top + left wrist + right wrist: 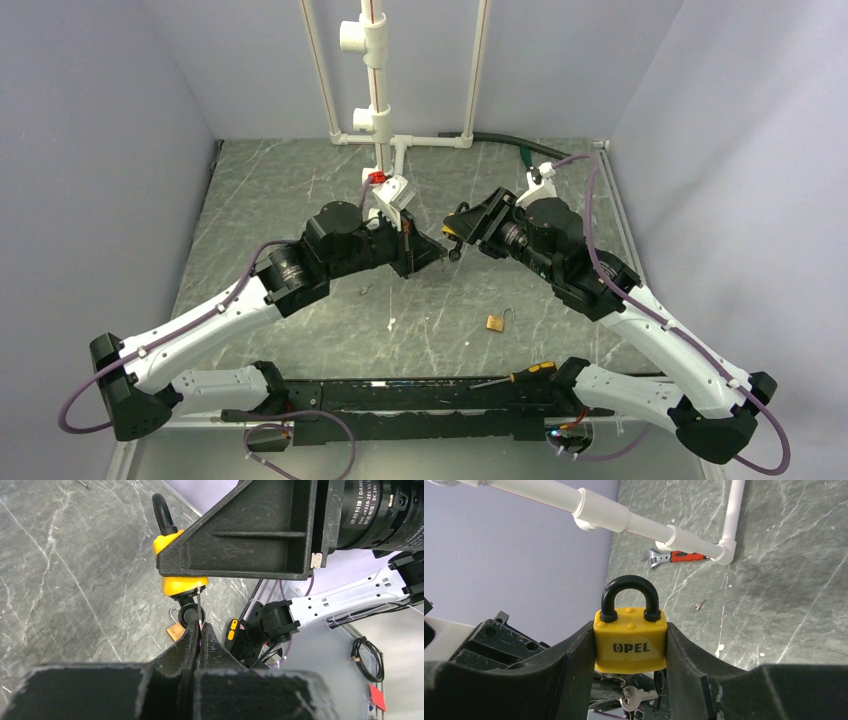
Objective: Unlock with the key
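- Yellow-bodied with a black shackle, the padlock (630,642) hangs in the air over the middle of the marbled grey-green desk (250,190). It is clamped by its two sides in the right end effector (630,630), and both shackle legs sit down in the body.
- The left end effector (200,626) is pinched together on the key (199,607). The thin blade sticks out past the fingertips, and its tip is still short of the padlock.
- From the right wrist, silver key metal shows just under the lock body.
- The two end effectors meet nose to nose, just on the near side of the white pipe frame (375,90).
- A small brass padlock (495,322) lies on the desk, nearer and a little to the right of them.
- A black-and-yellow-handled screwdriver (520,376) lies at the near edge, close to the right arm's base.
- A tiny pale metal piece (365,290) lies left of centre.
- A red-handled wrench (676,556) rests by the foot of the pipe frame.
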### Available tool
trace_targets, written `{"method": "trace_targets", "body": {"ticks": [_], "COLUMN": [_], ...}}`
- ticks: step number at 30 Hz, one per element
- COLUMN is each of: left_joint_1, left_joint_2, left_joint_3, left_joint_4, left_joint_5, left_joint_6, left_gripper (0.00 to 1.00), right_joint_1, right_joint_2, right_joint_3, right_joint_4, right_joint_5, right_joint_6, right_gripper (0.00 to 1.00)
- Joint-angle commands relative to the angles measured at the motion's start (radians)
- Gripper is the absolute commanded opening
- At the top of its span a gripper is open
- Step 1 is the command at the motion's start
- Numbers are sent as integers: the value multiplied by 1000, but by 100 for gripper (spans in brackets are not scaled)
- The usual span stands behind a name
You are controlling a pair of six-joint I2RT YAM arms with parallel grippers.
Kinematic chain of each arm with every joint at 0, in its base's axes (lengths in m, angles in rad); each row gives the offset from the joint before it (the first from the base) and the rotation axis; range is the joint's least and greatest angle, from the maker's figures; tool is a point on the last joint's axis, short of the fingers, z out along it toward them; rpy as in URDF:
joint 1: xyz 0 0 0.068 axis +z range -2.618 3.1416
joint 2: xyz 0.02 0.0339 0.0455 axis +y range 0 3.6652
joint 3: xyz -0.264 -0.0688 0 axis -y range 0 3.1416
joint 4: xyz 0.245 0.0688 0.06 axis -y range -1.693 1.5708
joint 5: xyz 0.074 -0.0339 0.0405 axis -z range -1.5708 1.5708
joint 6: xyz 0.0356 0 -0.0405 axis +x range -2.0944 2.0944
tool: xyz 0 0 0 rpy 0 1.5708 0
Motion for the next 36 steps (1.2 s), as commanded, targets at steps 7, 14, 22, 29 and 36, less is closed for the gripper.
{"method": "trace_targets", "body": {"ticks": [7, 14, 22, 29, 36], "left_joint_1": [4, 4, 4, 3, 4], "left_joint_2": [-28, -28, -25, -29, -33], "left_joint_3": [-35, -47, -37, -15, -29], "left_joint_4": [67, 75, 86, 65, 85], "left_joint_5": [50, 80, 84, 87, 61], "left_joint_6": [-47, -62, -60, -51, -58], "left_gripper": [0, 0, 0, 0, 0], "right_joint_1": [8, 8, 8, 9, 27], "right_joint_2": [-12, 6, 9, 29, 28], "right_joint_3": [83, 154, 128, 117, 96], "right_joint_4": [77, 25, 69, 109, 126], "right_joint_5": [51, 81, 10, -61, -84], "right_joint_6": [-35, -84, -106, -178, -205], "right_gripper": [0, 0, 0, 0, 0]}}
